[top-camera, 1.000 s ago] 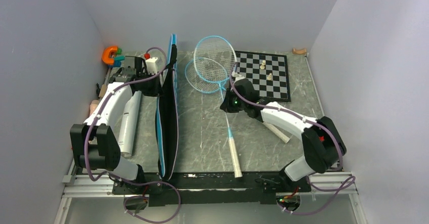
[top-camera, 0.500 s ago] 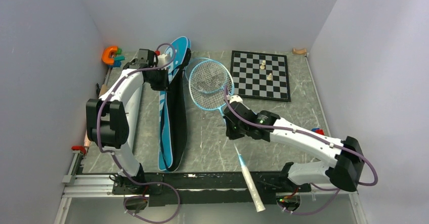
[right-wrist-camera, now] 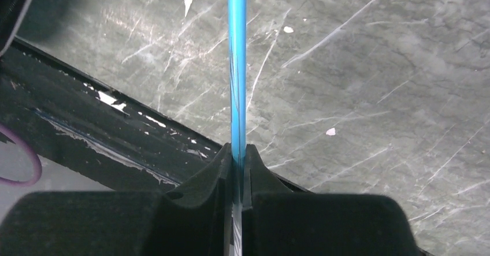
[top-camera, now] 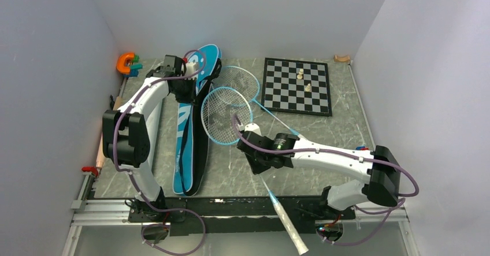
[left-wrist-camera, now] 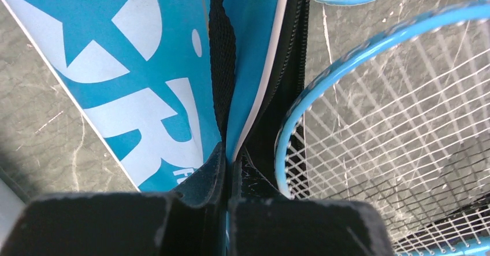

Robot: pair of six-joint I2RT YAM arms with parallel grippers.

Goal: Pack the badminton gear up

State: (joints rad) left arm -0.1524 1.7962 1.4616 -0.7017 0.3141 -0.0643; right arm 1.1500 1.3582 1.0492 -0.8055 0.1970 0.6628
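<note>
Top external: the blue racket bag [top-camera: 186, 152] lies lengthwise along the left side of the table [top-camera: 341, 130], with the left gripper [top-camera: 186, 89] at its far end. The right gripper [top-camera: 255, 156] holds one racket [top-camera: 226, 116] by the shaft near the centre, its handle overhanging the near edge, and the second racket [top-camera: 240, 81] lies by the chessboard [top-camera: 297, 86] at the far edge. Left wrist: the jaws are clamped on the bag's open edge. Right wrist: the jaws are closed on the blue shaft.

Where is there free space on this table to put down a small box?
Free: the tabletop between the chessboard and the right arm; also the strip between the blue bag and the held racket, near the front rail. Crowded: the far middle, where the second racket overlaps it beside the bag.
</note>
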